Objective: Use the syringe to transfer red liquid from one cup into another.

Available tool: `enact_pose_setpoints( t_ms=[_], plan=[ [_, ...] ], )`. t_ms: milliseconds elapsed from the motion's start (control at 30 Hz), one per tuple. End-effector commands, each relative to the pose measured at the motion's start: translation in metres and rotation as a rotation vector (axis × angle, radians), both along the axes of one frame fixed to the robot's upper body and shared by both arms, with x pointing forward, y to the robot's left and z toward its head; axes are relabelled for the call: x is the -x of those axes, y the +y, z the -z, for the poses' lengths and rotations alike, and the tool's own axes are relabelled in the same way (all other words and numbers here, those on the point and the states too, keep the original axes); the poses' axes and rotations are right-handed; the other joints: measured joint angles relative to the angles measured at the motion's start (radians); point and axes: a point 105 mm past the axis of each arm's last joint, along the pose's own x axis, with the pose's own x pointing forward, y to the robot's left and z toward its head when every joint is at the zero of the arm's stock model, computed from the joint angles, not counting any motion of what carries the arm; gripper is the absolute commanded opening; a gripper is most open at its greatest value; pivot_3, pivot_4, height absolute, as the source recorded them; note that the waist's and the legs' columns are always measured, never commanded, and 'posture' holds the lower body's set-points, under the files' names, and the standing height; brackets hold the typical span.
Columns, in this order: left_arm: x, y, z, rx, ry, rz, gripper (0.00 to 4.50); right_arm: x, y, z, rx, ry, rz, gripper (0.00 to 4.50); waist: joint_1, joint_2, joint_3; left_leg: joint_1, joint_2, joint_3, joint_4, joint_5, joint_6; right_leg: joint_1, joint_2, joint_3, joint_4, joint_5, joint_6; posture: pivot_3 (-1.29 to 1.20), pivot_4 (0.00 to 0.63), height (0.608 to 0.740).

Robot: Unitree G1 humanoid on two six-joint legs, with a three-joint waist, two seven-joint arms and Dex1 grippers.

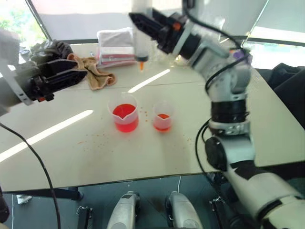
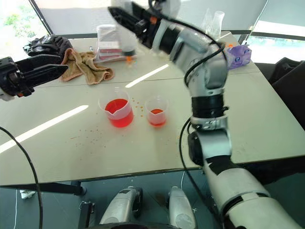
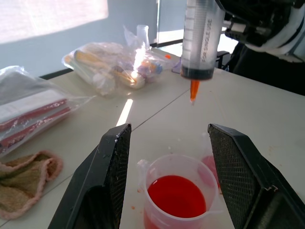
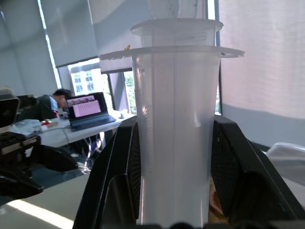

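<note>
The worktop (image 1: 71, 157) carries a spouted beaker (image 1: 126, 116) and, just beside it, a smaller cup (image 1: 162, 117), both with red liquid (image 3: 176, 195) inside; the right gripper (image 4: 174, 157), jaws clenched on the syringe (image 1: 141, 40), holds it upright above the worktop, orange tip down; the left gripper (image 3: 169, 157) hovers with jaws released.

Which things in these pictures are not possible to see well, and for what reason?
- Syringe: top cut off by the edge in the left wrist view, but the dark stopper at the bottom of the barrel shows the plunger is pushed down.
- Small cup: mostly hidden behind a left gripper finger.
- Beaker markings: too small in the head views.
</note>
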Motion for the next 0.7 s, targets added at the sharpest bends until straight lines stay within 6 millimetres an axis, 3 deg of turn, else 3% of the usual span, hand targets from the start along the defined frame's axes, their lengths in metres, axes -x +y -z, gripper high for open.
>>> enact_pose_setpoints(
  t_ms=[33, 233, 333, 700],
  plan=[
    [0.005, 0.003, -0.014, -0.013, -0.058, -0.031, 2.69, 0.012, 0.010, -0.004, -0.061, -0.057, -0.018, 1.42, -0.001, 0.000, 0.000, 0.000, 0.000, 0.000, 0.000, 0.000, -0.001, -0.001, 0.000, 0.000, 0.001, 0.000, 0.000, 0.00, 0.150, 0.736],
    [0.006, -0.006, -0.012, -0.011, -0.050, -0.012, 2.69, 0.011, 0.036, 0.044, -0.044, -0.009, -0.047, 1.42, -0.006, 0.000, 0.000, 0.000, 0.000, 0.000, -0.001, 0.001, -0.002, -0.002, 0.000, 0.000, 0.003, 0.000, 0.000, 0.00, 0.150, 0.736],
    [0.009, -0.021, -0.011, -0.023, -0.053, 0.035, 2.69, 0.013, 0.050, 0.072, -0.003, -0.008, -0.049, 1.42, -0.007, 0.000, 0.000, 0.000, 0.000, 0.000, -0.001, 0.002, -0.003, -0.003, 0.001, 0.001, 0.004, 0.000, 0.000, 0.00, 0.150, 0.736],
    [0.012, -0.037, -0.007, 0.005, -0.013, 0.102, 2.69, 0.013, 0.060, 0.109, 0.079, -0.064, 0.000, 1.42, -0.006, -0.001, 0.000, 0.000, 0.000, -0.001, -0.001, 0.002, -0.004, -0.003, 0.001, 0.001, 0.005, 0.000, 0.000, 0.00, 0.150, 0.736]
  ],
)
